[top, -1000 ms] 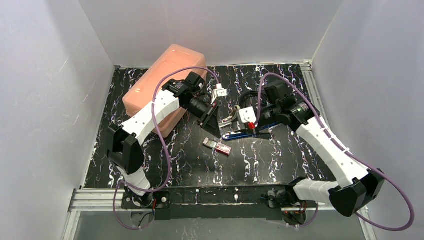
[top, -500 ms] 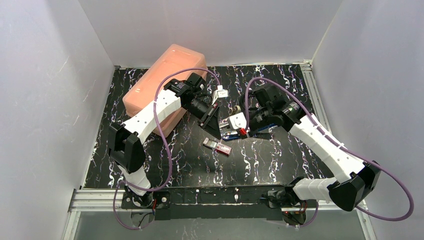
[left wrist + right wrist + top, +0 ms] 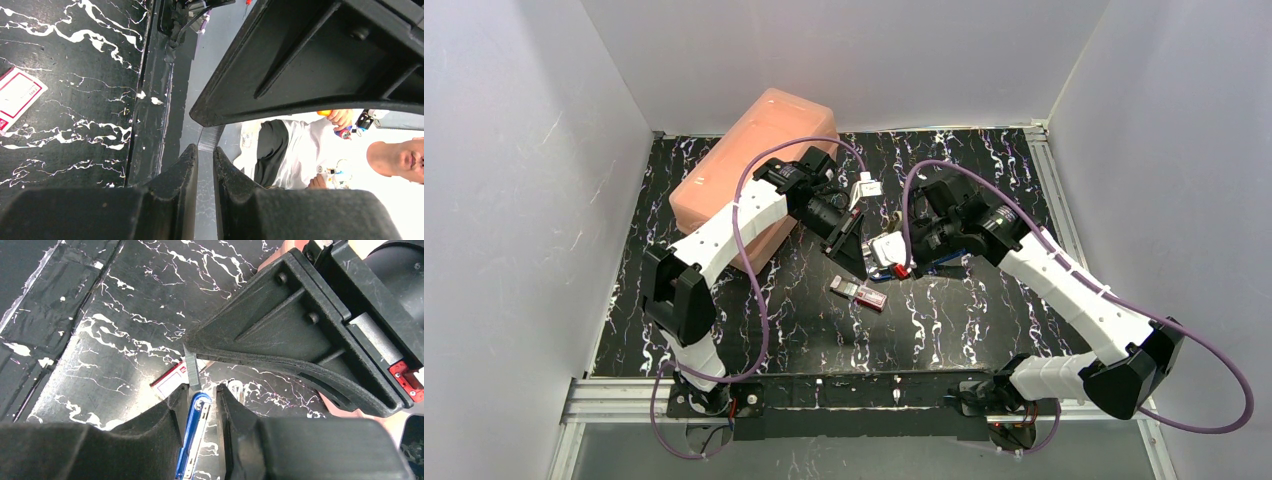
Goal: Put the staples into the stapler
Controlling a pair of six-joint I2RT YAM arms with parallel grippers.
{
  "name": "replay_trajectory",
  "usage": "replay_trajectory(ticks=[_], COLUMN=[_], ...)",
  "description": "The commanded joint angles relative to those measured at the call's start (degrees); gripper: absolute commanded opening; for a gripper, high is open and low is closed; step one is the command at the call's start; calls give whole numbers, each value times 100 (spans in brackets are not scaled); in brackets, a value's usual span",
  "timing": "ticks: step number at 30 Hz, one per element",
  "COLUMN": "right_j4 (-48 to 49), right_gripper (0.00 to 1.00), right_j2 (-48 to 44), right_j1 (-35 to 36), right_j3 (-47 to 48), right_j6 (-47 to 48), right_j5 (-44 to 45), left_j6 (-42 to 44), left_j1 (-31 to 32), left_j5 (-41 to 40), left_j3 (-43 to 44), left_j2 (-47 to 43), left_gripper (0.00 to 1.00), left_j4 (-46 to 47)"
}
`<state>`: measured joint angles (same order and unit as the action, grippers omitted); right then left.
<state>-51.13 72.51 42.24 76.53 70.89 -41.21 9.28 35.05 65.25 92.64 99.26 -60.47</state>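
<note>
The staples box (image 3: 859,292), small and pink-red with a pale label, lies on the black marbled table (image 3: 944,320); it also shows as the box (image 3: 17,97) and the box (image 3: 172,377). My left gripper (image 3: 862,268) (image 3: 205,150) is shut on a thin grey strip of staples (image 3: 210,142). The strip (image 3: 193,371) sticks out of the left gripper's tip (image 3: 186,342) and points at my right gripper's fingertips, high above the blue stapler (image 3: 196,435) (image 3: 946,261). My right gripper (image 3: 876,265) (image 3: 200,390) is in the air at the strip's free end with its jaws narrowly apart; a sliver of table shows beside one finger.
A large salmon-pink plastic case (image 3: 744,165) stands at the back left, close behind the left arm. A small white piece (image 3: 864,185) is mounted on the left gripper. White walls close in the table on three sides.
My right gripper has moved left through the air above the stapler to meet the left gripper's tip, and its jaws have narrowed. The left arm and the staples box have stayed put.
</note>
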Motion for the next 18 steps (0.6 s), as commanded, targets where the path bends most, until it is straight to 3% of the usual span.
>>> replay_trajectory(ticks=[1,18], right_j4=[-54,-147], right_gripper=[33,25], right_j2=[10,18], right_j1=[85,256], right_j3=[197,231], right_j6=[38,99], right_j5=[108,323], left_j6=[62,118], left_j1=[28,28], left_j5=[209,223], left_j3=[192,250], left_j2=[59,93], left_gripper=[0,0], left_j4=[-167,-259])
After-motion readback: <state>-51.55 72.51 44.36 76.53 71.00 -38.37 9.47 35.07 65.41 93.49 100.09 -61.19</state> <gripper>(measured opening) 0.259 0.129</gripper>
